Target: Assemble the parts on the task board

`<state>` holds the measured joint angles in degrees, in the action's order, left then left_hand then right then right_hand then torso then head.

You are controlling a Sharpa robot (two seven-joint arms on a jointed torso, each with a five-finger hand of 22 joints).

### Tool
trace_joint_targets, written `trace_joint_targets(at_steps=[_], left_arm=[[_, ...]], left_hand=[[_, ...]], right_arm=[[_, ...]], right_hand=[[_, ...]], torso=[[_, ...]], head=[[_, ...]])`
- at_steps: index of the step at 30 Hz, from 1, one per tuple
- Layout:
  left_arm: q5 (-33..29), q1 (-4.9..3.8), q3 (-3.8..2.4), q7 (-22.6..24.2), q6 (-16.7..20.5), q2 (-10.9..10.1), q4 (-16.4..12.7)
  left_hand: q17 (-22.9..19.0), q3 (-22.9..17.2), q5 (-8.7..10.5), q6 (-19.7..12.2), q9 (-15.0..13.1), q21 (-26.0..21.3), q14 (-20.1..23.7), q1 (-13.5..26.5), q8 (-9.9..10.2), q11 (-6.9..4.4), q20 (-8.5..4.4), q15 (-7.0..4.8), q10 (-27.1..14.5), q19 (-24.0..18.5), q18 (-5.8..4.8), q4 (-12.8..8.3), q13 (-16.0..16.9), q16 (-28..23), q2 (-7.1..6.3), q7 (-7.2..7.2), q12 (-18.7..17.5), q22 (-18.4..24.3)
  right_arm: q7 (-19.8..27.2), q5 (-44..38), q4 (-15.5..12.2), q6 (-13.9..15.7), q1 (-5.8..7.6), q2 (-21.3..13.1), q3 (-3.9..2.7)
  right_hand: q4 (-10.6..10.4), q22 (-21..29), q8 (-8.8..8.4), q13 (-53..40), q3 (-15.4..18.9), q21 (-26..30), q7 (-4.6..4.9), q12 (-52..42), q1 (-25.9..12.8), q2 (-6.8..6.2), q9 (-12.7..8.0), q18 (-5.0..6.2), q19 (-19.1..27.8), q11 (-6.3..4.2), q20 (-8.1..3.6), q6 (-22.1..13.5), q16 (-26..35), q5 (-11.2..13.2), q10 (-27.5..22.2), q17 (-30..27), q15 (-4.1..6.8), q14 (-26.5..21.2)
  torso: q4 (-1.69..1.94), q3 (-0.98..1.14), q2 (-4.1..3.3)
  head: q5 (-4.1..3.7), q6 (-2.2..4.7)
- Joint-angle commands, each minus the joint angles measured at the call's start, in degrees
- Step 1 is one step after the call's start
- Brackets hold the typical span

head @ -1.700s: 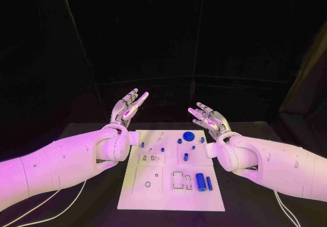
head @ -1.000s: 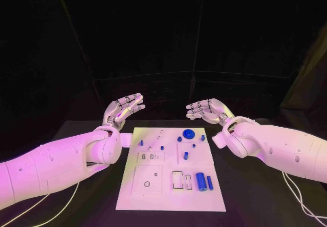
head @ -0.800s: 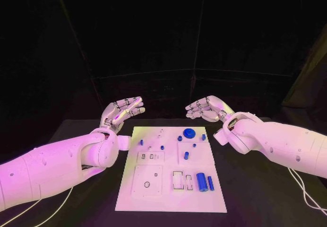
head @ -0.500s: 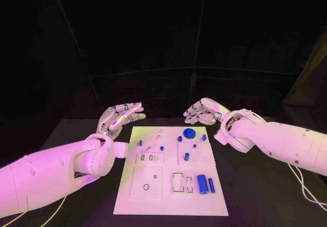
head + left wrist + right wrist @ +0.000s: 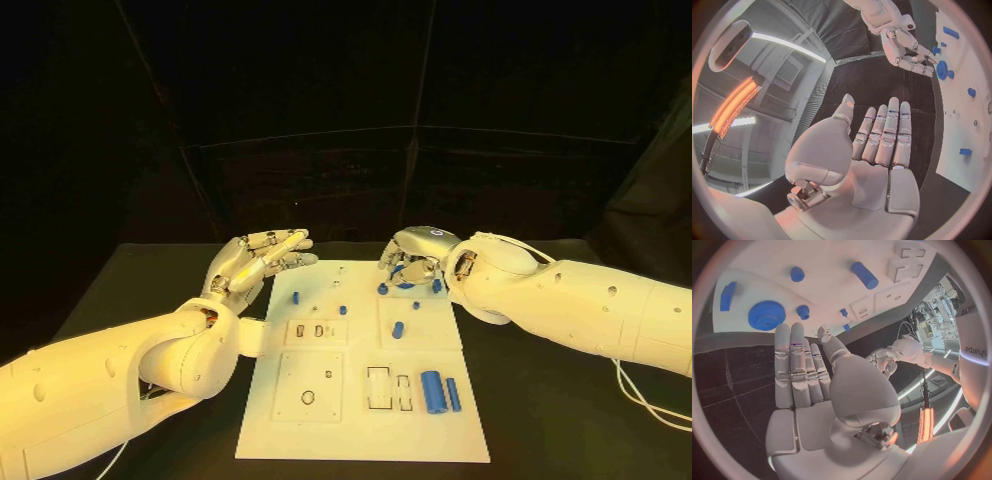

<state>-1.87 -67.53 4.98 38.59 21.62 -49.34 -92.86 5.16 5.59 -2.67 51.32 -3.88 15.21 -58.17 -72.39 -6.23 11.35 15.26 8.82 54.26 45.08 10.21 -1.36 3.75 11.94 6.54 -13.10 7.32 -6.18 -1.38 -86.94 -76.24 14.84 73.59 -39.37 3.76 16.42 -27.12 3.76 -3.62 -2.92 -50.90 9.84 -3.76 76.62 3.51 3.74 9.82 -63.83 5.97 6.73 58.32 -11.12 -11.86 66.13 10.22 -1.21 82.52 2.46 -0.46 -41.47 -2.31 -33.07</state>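
The white task board (image 5: 310, 420) lies in the middle of the black table. At its near right lie a thick blue cylinder (image 5: 431, 388) and a thinner blue peg (image 5: 453, 393). Small blue pegs (image 5: 296, 297) stand further back. My right hand (image 5: 415, 258) hovers palm down over the board's far right, fingers together and holding nothing. The blue gear (image 5: 767, 315) lies just beyond its fingertips (image 5: 792, 335). My left hand (image 5: 260, 258) hangs at the board's far left corner, fingers straight, nothing in it. The left wrist view shows the gear (image 5: 942, 69) under the right hand (image 5: 904, 47).
Rectangular recesses (image 5: 378, 385) and a square inset with a small ring (image 5: 309, 397) mark the board's near half. A white cable (image 5: 635, 400) trails over the table at the right. Bare black table lies on both sides of the board.
The right hand has come down from a raised pose. The right hand turned palm down and moved in over the board's far right, above the gear. The left hand moved toward the far left corner.
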Motion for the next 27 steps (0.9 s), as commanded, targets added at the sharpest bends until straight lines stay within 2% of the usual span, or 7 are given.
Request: trace_joint_targets(at_steps=[1, 4, 9, 18, 23, 27], left_arm=[[0.8, -0.06, -0.06, 1.7, -1.8, -0.1, -0.5], [0.8, -0.06, -0.05, 1.7, -1.9, -0.1, -0.7], [0.8, -0.06, -0.06, 1.7, -1.9, -0.3, -1.0], [0.8, -0.07, -0.06, 1.5, -2.0, -0.6, -1.3], [0.8, -0.07, -0.06, 1.4, -2.1, -0.7, -1.4], [0.8, -0.08, -0.06, 1.4, -2.2, -0.7, -1.4]], left_hand=[[-0.1, 0.2, -0.16, 0.5, 0.1, 0.0, -0.2, -0.3, 0.3, -0.03, 0.12, -0.03, 0.3, 0.3, 0.38, -0.3, -0.1, -0.4, -0.24, -1.17, -0.3, 0.1], [-0.1, 0.2, -0.16, 0.5, 0.1, 0.0, -0.2, -0.3, 0.4, -0.02, 0.12, -0.02, 0.3, 0.4, 0.38, -0.4, -0.1, -0.5, -0.22, -1.19, -0.3, 0.1], [-0.2, 0.2, -0.16, 0.5, 0.1, 0.0, -0.2, -0.3, 0.4, 0.01, 0.13, 0.00, 0.3, 0.4, 0.37, -0.4, -0.1, -0.6, -0.17, -1.22, -0.4, 0.2], [-0.3, 0.1, -0.16, 0.5, 0.1, -0.2, -0.1, -0.3, 0.7, 0.09, 0.16, 0.06, 0.2, 0.5, 0.36, -0.6, -0.1, -0.9, -0.06, -1.31, -0.6, 0.3], [-0.3, 0.2, -0.16, 0.5, 0.1, -0.2, -0.1, -0.3, 0.7, 0.12, 0.17, 0.08, 0.1, 0.5, 0.36, -0.6, -0.1, -0.9, -0.03, -1.36, -0.7, 0.4], [-0.4, 0.2, -0.16, 0.4, 0.1, -0.3, 0.0, -0.3, 0.8, 0.16, 0.19, 0.11, 0.1, 0.5, 0.35, -0.7, -0.1, -1.1, 0.01, -1.41, -0.8, 0.4]], right_arm=[[-3.0, -6.2, 0.2, -3.7, 0.16, 0.4, -0.07], [-3.3, -6.7, 0.3, -4.5, 0.16, 0.6, -0.08], [-3.7, -7.2, 0.5, -5.3, 0.16, 0.9, -0.08], [-4.4, -7.7, 1.3, -6.7, 0.16, 1.7, -0.09], [-4.7, -7.8, 1.6, -7.1, 0.16, 2.1, -0.09], [-4.9, -7.8, 1.7, -7.4, 0.16, 2.6, -0.09]], right_hand=[[0.0, -5.4, -0.12, 0.0, -0.8, -4.3, -0.04, 0.1, -0.7, -0.35, 0.0, -0.32, -1.8, 0.16, 0.10, -0.3, 0.5, 0.1, -1.1, 0.4, 0.02, 0.4], [0.0, -11.4, -0.08, 0.0, -1.4, -9.0, -0.03, 0.0, -1.0, -0.56, 0.0, -1.12, -3.7, 0.25, 0.23, -0.4, 0.9, 0.3, -1.6, 1.0, -0.01, 0.6], [-0.1, -16.9, -0.07, -0.1, -2.2, -13.3, -0.09, -0.1, -1.5, -0.72, 0.0, -1.81, -5.0, 0.22, 0.34, -0.4, 1.5, 0.6, -1.7, 1.7, -0.04, 0.8], [-0.1, -22.5, -0.06, -0.1, -3.8, -17.7, -0.12, -0.2, -1.7, -0.49, 0.0, -2.54, -6.4, 0.11, 0.41, -0.5, 2.1, 0.8, -1.3, 2.5, -0.06, 0.9], [-0.1, -31.0, -0.05, -0.1, -5.3, -23.0, -0.19, -0.4, -2.0, -0.23, 0.0, -3.90, -10.0, -0.07, 0.41, -0.4, 2.6, 1.1, -0.2, 3.1, 0.00, 1.0], [-0.3, -33.4, -0.02, -0.1, -6.8, -24.9, -0.22, -0.2, -2.6, -0.14, 0.0, -4.22, -10.6, -0.08, 0.47, -0.2, 2.9, 1.3, 0.1, 3.7, 0.00, 1.1]], torso=[[0.24, -0.10, -1.07], [0.29, -0.11, -1.32], [0.29, -0.14, -1.64], [0.43, -0.08, -1.81], [0.55, -0.06, -2.02], [0.60, -0.05, -2.15]], head=[[-0.14, 0.12], [-0.28, 0.10], [-0.32, 0.06], [-0.48, -0.21], [-0.48, -0.25], [-0.47, -0.38]])
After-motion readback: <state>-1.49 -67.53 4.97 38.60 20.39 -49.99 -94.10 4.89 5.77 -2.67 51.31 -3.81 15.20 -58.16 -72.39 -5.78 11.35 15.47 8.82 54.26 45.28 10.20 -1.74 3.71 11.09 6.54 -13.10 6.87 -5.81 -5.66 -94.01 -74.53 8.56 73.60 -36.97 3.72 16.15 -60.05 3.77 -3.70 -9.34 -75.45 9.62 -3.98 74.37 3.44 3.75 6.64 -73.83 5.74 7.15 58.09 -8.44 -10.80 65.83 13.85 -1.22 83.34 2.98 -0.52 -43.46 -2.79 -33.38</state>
